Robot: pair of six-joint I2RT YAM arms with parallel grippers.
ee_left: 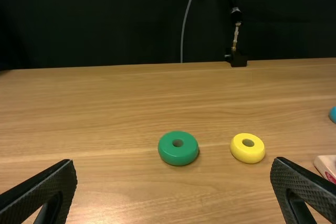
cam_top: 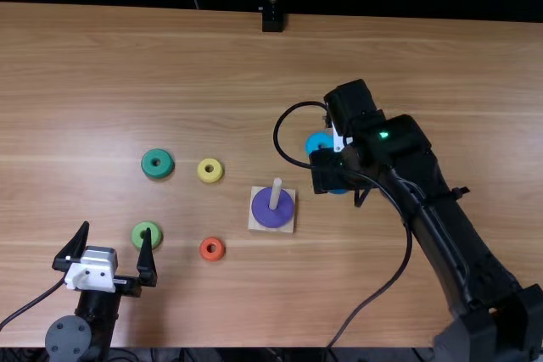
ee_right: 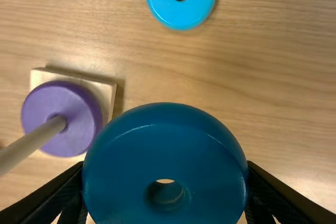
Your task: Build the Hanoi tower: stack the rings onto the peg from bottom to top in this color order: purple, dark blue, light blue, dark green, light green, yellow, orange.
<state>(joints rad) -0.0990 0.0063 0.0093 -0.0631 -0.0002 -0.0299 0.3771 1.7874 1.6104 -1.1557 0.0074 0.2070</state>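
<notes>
Seven thick, rounded rings are here, smooth and each with a round hole. The purple ring [cam_top: 264, 210] lies around the pale peg [cam_top: 276, 194], on its square wooden base [cam_top: 254, 225], just right of the frame's middle and a little below it. The peg rises well above the purple. The dark blue ring [ee_right: 165, 156] is pinched between the fingers of the right gripper [cam_top: 327, 171], right of centre; thin lines of shine cross its face. The light blue ring [cam_top: 316, 139] lies on the wood beyond it, partly hidden in the top view.

Left of centre lie the dark green ring [cam_top: 148, 164] and the yellow ring [cam_top: 204, 174], near each other. Lower left is the light green ring [cam_top: 137, 235], by a fingertip of the left gripper [cam_top: 116, 231], whose fingers are spread with nothing between them. The orange ring [cam_top: 205, 253] sits between there and the base.

The left wrist view shows the tall sides of the dark green and yellow rings and a red mark on the base; the top view looks down on their flat faces.

The table [cam_top: 153, 57] is light brown with long streaky grain. Behind it hangs dark cloth-like backing, with a pale cable [ee_left: 186, 24].
</notes>
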